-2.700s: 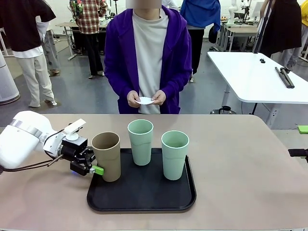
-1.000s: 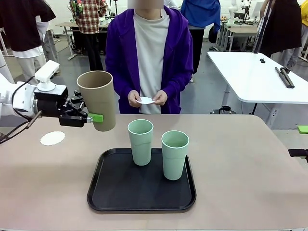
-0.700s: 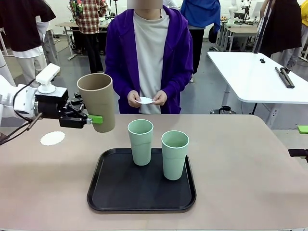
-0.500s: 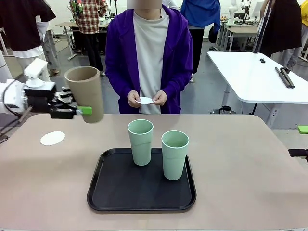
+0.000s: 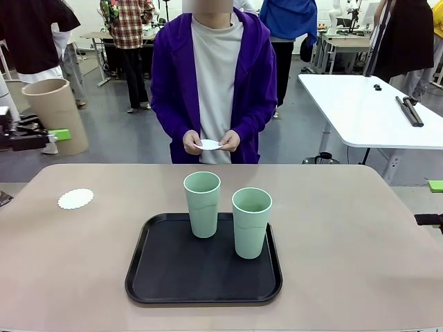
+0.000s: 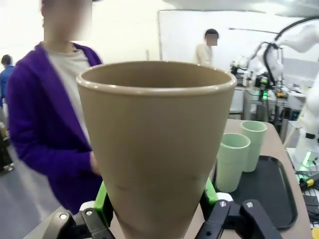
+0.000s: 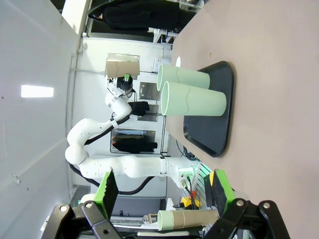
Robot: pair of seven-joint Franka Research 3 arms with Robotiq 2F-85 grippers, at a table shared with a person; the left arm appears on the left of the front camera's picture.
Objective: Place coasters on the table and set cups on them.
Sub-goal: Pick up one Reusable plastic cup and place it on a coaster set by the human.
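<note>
Bright, even light fell from overhead, leaving only a faint shadow round the matte black rounded tray (image 5: 166, 277) on the large beige-tan tabletop (image 5: 346, 235). The front view was sharp. The left wrist view showed the close tan-brown plastic tumbler (image 6: 154, 149) slightly soft (background washed white); wide-angle bending curved the right wrist view's edges.

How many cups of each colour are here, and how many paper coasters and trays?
tan-brown cup: 1
mint green cups: 2
white coasters: 2 (one on the table, one in the person's hands)
black tray: 1
Total: 6
</note>
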